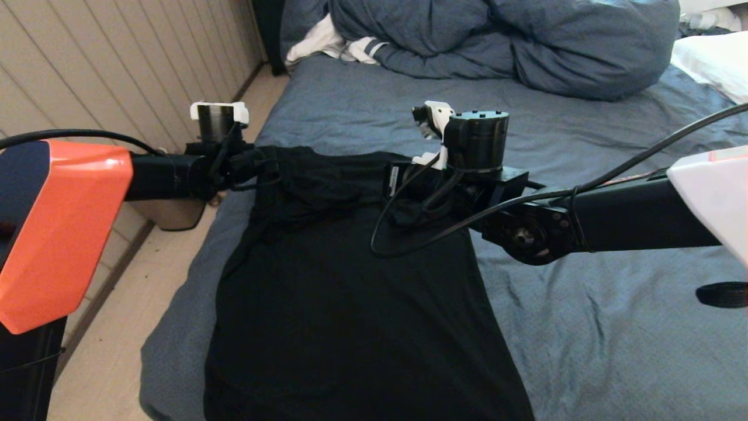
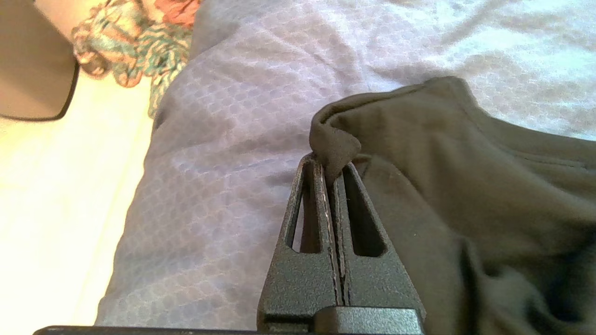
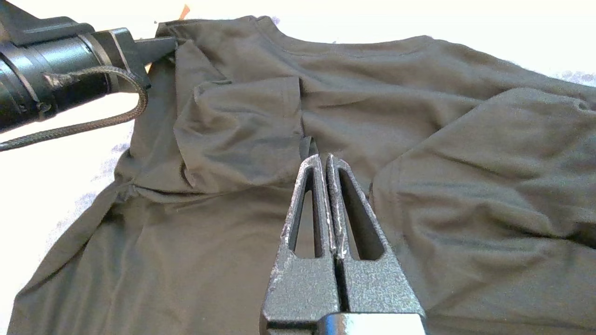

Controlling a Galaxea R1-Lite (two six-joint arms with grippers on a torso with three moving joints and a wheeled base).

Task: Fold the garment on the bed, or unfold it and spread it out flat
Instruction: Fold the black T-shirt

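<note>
The black shirt (image 1: 356, 304) lies plain side up on the bed (image 1: 584, 327), filling the lower centre of the frame. Both arms reach over its upper edge; a blue duvet (image 1: 514, 41) is bunched along the top.

garment (image 1: 350, 304): plain black, no print showing
bed (image 1: 584, 327): slate-blue sheet with a fine honeycomb weave
duvet (image 1: 526, 41): dusky blue, at the far end
cloth (image 1: 333, 44): white with dark stripes, far left
left arm (image 1: 58, 228): orange shell, black wrist
right arm (image 1: 713, 187): white shell, black wrist
floor (image 1: 111, 351): pale beige
</note>
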